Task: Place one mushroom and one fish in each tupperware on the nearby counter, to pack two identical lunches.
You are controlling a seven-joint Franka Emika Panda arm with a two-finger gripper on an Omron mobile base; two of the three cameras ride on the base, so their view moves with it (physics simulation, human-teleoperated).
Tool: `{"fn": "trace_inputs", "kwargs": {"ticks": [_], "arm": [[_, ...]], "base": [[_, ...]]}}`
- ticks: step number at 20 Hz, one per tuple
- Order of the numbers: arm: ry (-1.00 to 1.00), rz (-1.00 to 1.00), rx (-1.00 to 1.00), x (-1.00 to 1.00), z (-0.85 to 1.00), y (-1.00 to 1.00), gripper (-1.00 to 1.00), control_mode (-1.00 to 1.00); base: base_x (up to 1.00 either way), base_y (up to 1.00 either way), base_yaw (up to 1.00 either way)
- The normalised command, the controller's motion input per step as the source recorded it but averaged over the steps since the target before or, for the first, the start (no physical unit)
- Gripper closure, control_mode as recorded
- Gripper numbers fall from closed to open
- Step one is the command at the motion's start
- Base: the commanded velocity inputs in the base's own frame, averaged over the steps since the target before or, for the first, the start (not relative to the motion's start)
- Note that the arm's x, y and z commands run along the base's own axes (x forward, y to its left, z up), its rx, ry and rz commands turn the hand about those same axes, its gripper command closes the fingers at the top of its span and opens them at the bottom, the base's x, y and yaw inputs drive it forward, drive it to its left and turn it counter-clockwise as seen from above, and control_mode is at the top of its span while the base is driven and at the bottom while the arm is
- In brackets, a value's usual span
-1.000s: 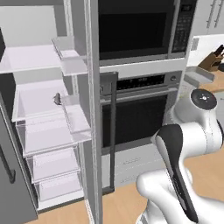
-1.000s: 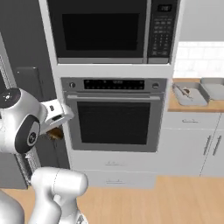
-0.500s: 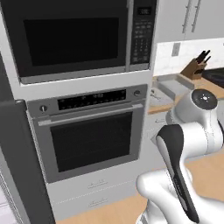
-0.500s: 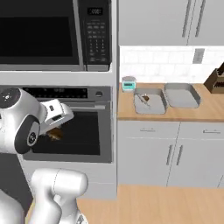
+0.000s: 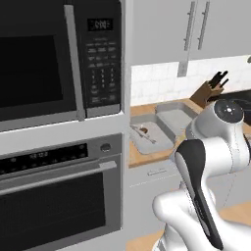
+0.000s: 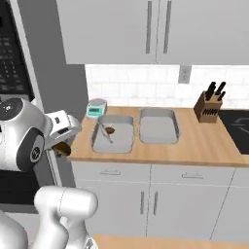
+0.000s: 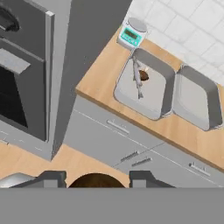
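Roughly half done, I judge: one tupperware (image 7: 144, 85) on the counter (image 7: 100, 83) holds a fish (image 7: 138, 78) and mushroom (image 7: 143, 75); its twin (image 7: 195, 103), at three o'clock, lies bare; the gripper (image 7: 97, 180) clasps a second mushroom (image 7: 96, 180); another fish remains.

Two tupperwares (image 6: 113, 135) (image 6: 158, 126), two mushrooms (image 6: 110, 130) (image 6: 62, 148), one fish (image 6: 104, 132).

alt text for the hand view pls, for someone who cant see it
Two grey tupperwares sit side by side on a wooden counter: the near tupperware holds a fish and a mushroom, the far tupperware holds nothing. The gripper, at the bottom edge, holds a brown rounded thing between its fingertips. A small scale stands behind the trays.
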Motion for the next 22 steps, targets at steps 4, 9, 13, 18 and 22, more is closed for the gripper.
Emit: {"fn": "trace_inputs", "kwargs": {"ticks": [4,9,13,18,22], "arm": [[0.0,0.0,0.0,0.0,0.0,0.0,1.0,1.0],[0.0,0.0,0.0,0.0,0.0,0.0,1.0,1.0],[0.0,0.0,0.0,0.45,-0.17,0.0,1.0,-1.0],[0.0,0.06,0.0,0.94,-0.82,-0.18,1.0,-1.0],[0.13,0.03,0.0,1.0,-0.76,-0.01,1.0,-1.0]], "base": [[1.0,-1.0,0.04],[0.93,-0.57,0.02],[0.39,0.0,0.0],[0.0,0.0,0.0],[0.0,0.0,0.0]]}}
